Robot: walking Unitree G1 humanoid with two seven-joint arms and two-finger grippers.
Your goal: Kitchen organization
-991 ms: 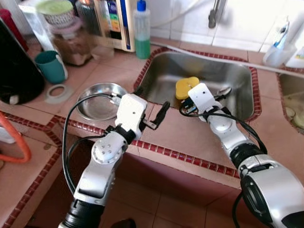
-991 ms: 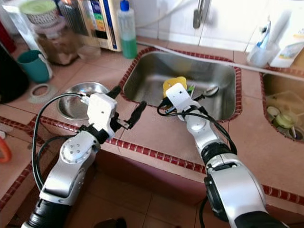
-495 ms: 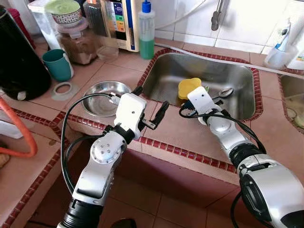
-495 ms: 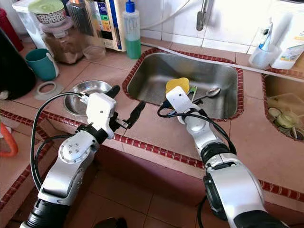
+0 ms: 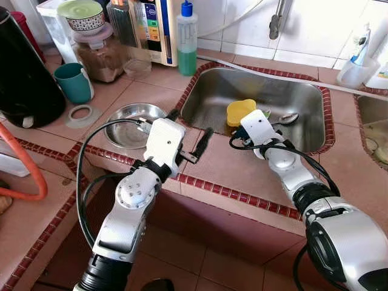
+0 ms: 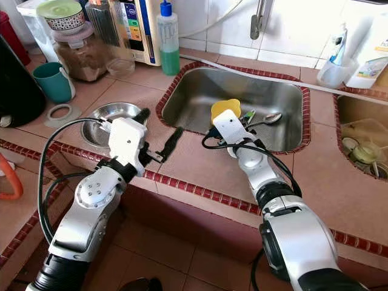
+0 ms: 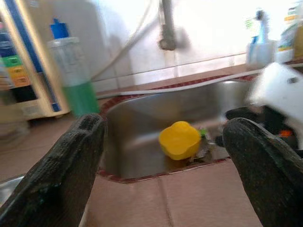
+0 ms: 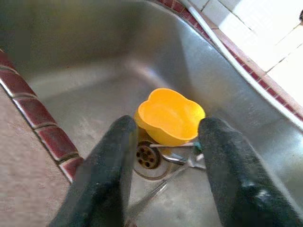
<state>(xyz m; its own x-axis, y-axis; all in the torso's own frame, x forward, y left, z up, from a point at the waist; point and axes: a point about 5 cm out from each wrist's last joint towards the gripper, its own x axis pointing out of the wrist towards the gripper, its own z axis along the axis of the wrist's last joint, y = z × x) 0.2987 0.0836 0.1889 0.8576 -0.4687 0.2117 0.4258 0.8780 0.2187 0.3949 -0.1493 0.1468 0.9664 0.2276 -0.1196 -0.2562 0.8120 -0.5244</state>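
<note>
The right gripper (image 8: pixel 161 175) hangs with jaws apart over the near edge of the sink (image 5: pixel 212 91), lined up on the yellow bowl (image 8: pixel 169 115) by the drain, likely to lift it out. The left gripper (image 5: pixel 189 134), fingers spread wide, waits over the counter just left of the sink, near a steel dish (image 5: pixel 130 124)

Far beyond our left gripper (image 5: pixel 189 132) we see a green soap bottle (image 5: pixel 187 37), a teal mug (image 5: pixel 74 83), a black kettle (image 5: pixel 24 73) and a brown jar (image 5: pixel 100 56).
</note>
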